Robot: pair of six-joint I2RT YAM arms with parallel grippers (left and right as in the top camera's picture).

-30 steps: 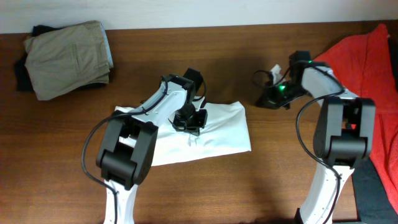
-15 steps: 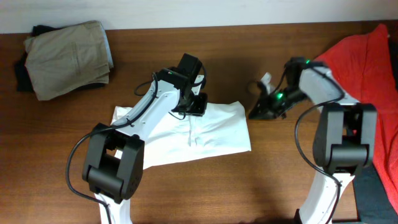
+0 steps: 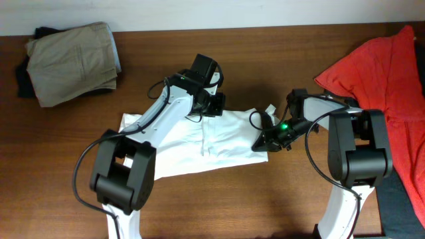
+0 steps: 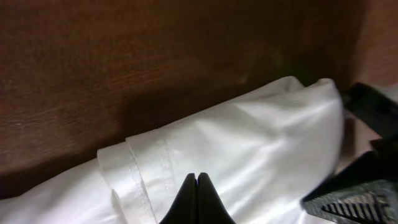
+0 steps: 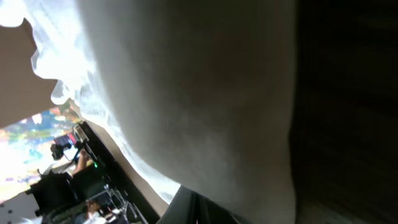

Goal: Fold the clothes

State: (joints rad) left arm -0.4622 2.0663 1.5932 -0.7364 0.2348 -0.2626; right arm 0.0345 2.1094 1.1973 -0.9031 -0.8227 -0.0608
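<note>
White shirt point(image 3: 226, 143) lying part-folded, khaki garment point(image 3: 73, 60) sitting folded, red garment point(image 3: 385, 73) waiting. Left gripper point(image 4: 196, 186) and right gripper point(image 3: 263, 138) jaws closed at shirt's edges, hold unclear.

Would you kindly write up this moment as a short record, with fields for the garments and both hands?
white shirt: partly folded, flat at the middle of the table
khaki garment: folded, far left corner, atop a dark garment
red garment: loose heap, right edge
left hand: shut, at the shirt's far edge
right hand: shut, at the shirt's right edge; grip on cloth unclear
</note>
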